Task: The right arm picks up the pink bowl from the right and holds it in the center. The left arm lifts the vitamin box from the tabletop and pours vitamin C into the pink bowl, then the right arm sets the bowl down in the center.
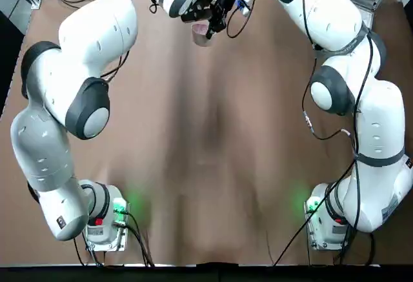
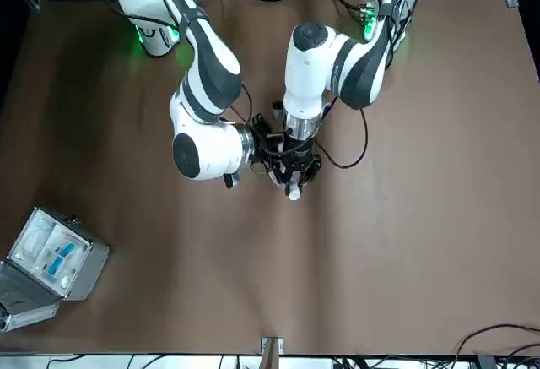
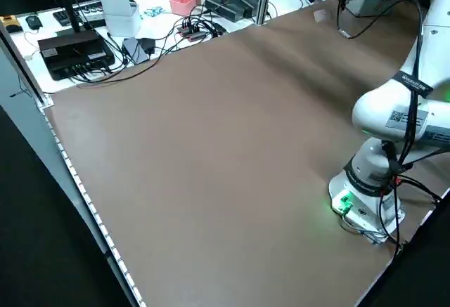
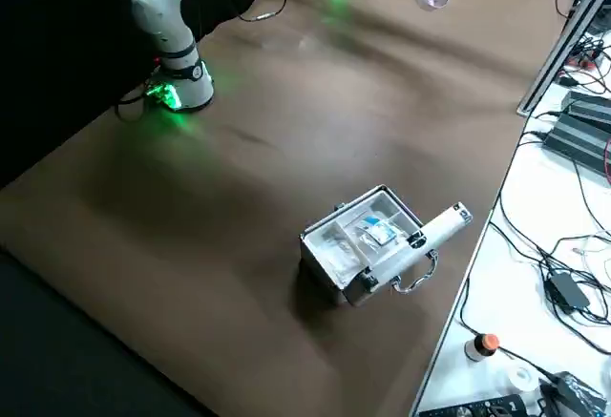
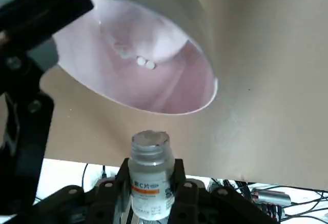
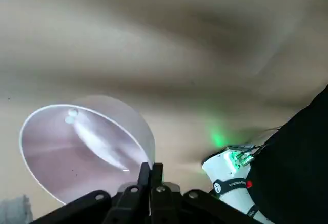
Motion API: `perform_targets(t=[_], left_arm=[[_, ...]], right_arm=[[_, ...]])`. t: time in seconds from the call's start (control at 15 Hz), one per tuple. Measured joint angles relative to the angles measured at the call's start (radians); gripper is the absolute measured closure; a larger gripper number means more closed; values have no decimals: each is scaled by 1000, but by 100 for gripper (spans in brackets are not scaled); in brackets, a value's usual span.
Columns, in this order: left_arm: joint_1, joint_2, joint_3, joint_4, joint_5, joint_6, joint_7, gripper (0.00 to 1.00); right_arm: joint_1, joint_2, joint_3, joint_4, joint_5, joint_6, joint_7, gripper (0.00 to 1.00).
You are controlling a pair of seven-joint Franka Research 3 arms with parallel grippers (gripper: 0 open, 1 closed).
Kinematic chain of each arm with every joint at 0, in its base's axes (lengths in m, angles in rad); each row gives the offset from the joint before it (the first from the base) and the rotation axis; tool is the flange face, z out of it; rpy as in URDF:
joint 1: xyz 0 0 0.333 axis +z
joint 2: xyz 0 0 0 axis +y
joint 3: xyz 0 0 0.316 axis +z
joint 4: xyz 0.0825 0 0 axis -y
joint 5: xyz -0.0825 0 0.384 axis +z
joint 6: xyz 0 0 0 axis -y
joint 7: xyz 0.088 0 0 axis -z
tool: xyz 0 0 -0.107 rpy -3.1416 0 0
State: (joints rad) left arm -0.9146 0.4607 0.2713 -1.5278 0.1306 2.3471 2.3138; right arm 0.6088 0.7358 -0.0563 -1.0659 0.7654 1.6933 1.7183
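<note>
The vitamin box [image 5: 150, 183] sits closest in the left wrist view: a small white bottle with a clear, greyish neck and mouth and an orange band on its label. The left gripper [image 5: 149, 196] has its two black fingers pressed against the bottle's sides, holding it. The bottle's long axis runs out from between the fingers, and its open mouth points toward the pink bowl [image 5: 138, 55], just beside the bowl's rim but not touching it.

The bowl is round and shallow, pale pink outside with a whitish pink inside. A few small white tablets [image 5: 143, 62] lie on its inner wall. It is tilted, so its opening faces the bottle.

In the right wrist view the right gripper [image 6: 152, 175] has its fingers drawn close together on the bowl's rim [image 6: 148, 155], pinching the edge and carrying the bowl clear of the brown table [image 6: 169, 44].

From overhead, both grippers meet at the far middle of the table, with the bowl [image 1: 201, 31] partly hidden beneath them. In the front view the bottle [image 2: 293, 190] shows as a white tip below the black fingers.

A grey case [image 2: 52, 263], open with blue and white contents, lies well apart near the table's far edge on the robot's right.
</note>
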Motion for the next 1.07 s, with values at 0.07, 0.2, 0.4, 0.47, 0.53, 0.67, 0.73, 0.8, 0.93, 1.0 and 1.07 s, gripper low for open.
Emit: perform_targets(t=[0.07,0.2,0.4,0.47,0.53,0.67,0.73,0.8,0.93,1.0,1.07], left_arm=[[0,-5,-2,-10,2,4,4,65],[0,-17,-6,-34,22,26,6,65],[0,-39,-21,-75,93,70,7,65],[0,-46,-25,-86,107,77,7,65],[0,-51,-27,-94,116,83,7,65],[-1,-56,-30,-102,130,90,7,65],[-2,-58,-30,-106,137,98,7,65],[-2,-62,-30,-113,142,114,7,65],[-3,-70,-32,-134,145,152,7,65],[-3,-73,-32,-142,145,163,7,65],[-3,-76,-33,-148,145,169,7,65]], right_arm=[[0,0,0,0,0,1,0,98],[0,0,0,0,0,1,0,98],[-1,0,-2,0,0,1,0,98],[-1,0,-2,0,0,1,0,98],[-1,0,-2,0,0,1,0,98],[-1,0,-3,0,0,1,0,98],[-1,0,-3,0,0,1,0,98],[-1,0,-4,0,0,1,0,98],[-3,1,-7,0,0,-1,0,98],[-4,1,-7,0,0,-1,0,98],[-4,1,-8,0,0,-1,0,98]])
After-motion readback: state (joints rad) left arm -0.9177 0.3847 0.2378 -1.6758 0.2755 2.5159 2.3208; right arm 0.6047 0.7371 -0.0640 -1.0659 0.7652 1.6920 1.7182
